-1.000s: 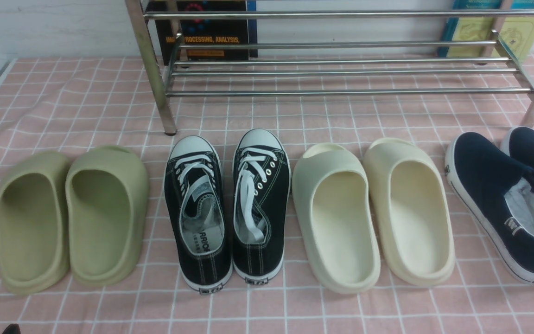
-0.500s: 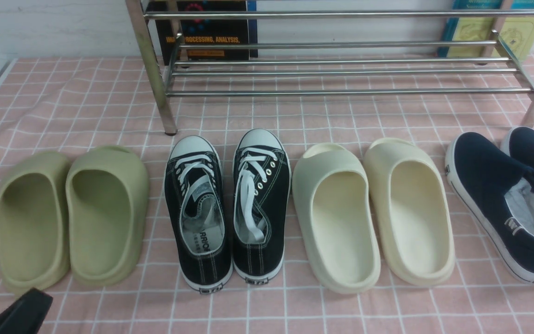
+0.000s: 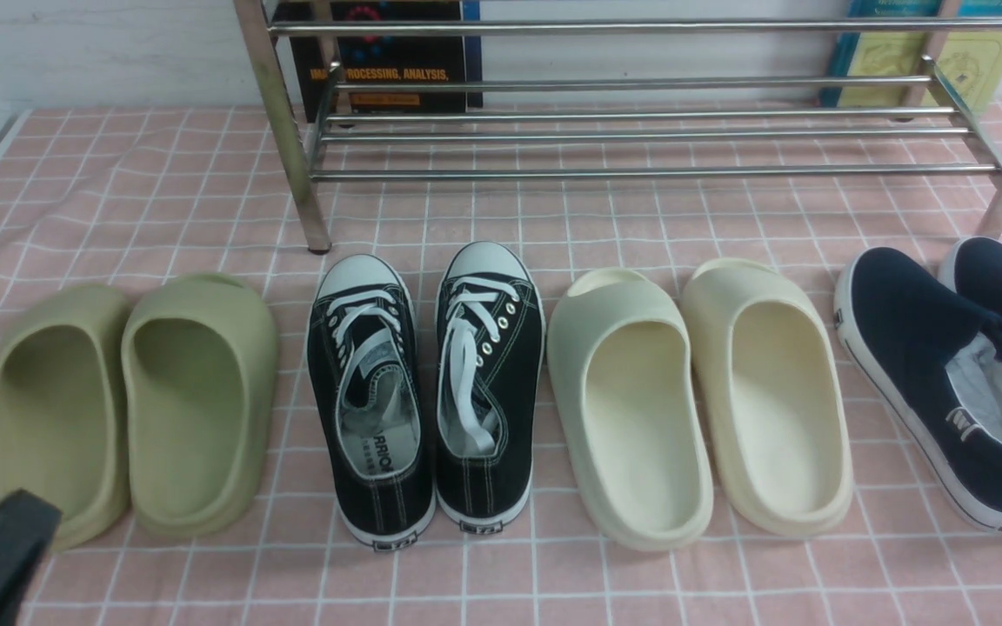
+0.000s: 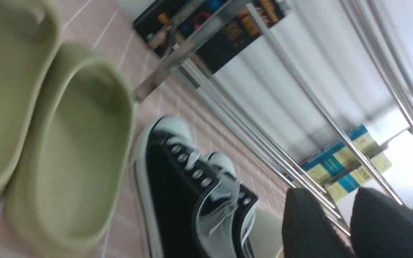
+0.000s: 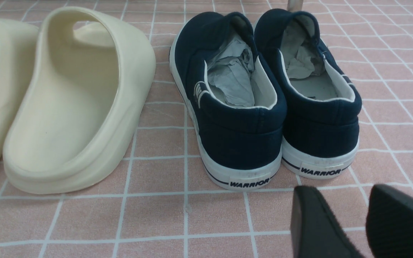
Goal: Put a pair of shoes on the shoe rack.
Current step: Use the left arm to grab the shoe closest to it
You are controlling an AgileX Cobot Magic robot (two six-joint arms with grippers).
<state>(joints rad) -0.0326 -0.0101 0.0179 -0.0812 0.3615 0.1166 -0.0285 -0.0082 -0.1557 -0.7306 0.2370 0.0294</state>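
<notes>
The two black canvas sneakers, the left one (image 3: 370, 400) and the right one (image 3: 488, 382), stand side by side on the pink checked cloth, toes toward the silver shoe rack (image 3: 640, 130) behind them. My left gripper (image 3: 1, 548) shows at the bottom-left corner, over the heel of the outer olive slide and well left of the sneakers. In the left wrist view the gripper (image 4: 335, 204) is open and empty. A sneaker (image 4: 177, 190) and the rack (image 4: 228, 118) lie ahead of it. My right gripper (image 5: 339, 204) is open and empty, low over the cloth in front of the navy slip-ons.
A pair of olive slides (image 3: 131, 400) lies left of the sneakers and a pair of cream slides (image 3: 701, 400) right of them. A pair of navy slip-ons (image 3: 953, 374) sits at the far right. Books (image 3: 388, 61) lean behind the rack.
My left gripper has come up from the bottom-left corner and moved forward over the olive slide's heel. The shoes and rack have not moved.
</notes>
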